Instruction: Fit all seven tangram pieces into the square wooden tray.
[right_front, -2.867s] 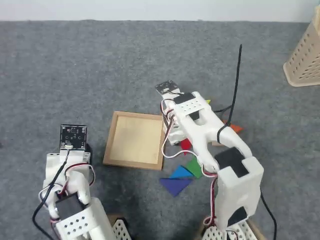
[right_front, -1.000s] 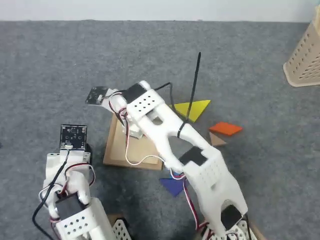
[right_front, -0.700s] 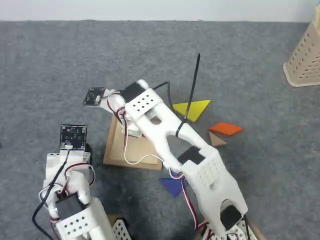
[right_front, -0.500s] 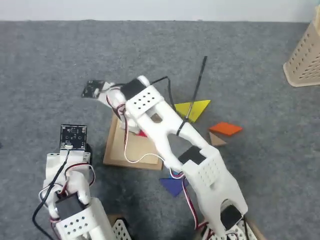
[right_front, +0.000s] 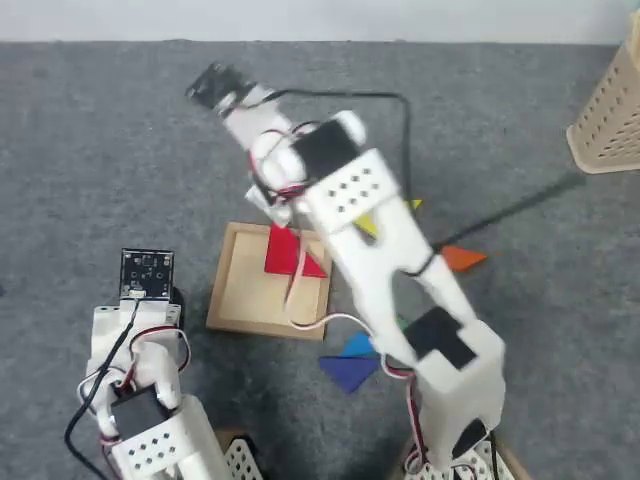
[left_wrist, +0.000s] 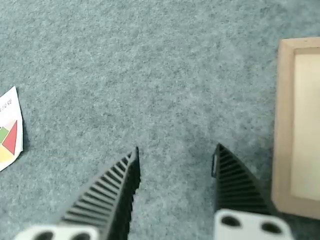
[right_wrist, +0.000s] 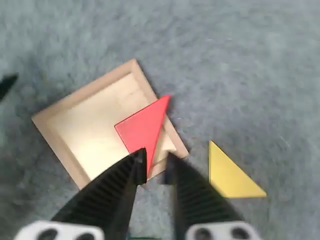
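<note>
While the right arm hangs high over the table in the high view, the red triangle lies in the tray. It sits toward the tray's right side, with one tip reaching that rim. The orange piece lies well apart to the right, the blue triangle is near the arm bases, and the left arm is beside the tray's left edge. From the left wrist, the left hand has its fingers wide apart over bare table and holds nothing, with the tray's rim just beside one finger and a printed card off to the other side. From the right wrist, the right hand hovers above the tray's edge, fingers only slightly apart with nothing between them. The red triangle's sharp corner overlaps the rim, so it looks propped rather than flat, and the yellow triangle lies just outside the tray. The step in hand is probably to seat the red triangle. It would be best nudged inward, low and slowly, until it drops flat against two walls, because a tilted first piece would likely crowd out the other six, and a hard push may slide the tray.
</note>
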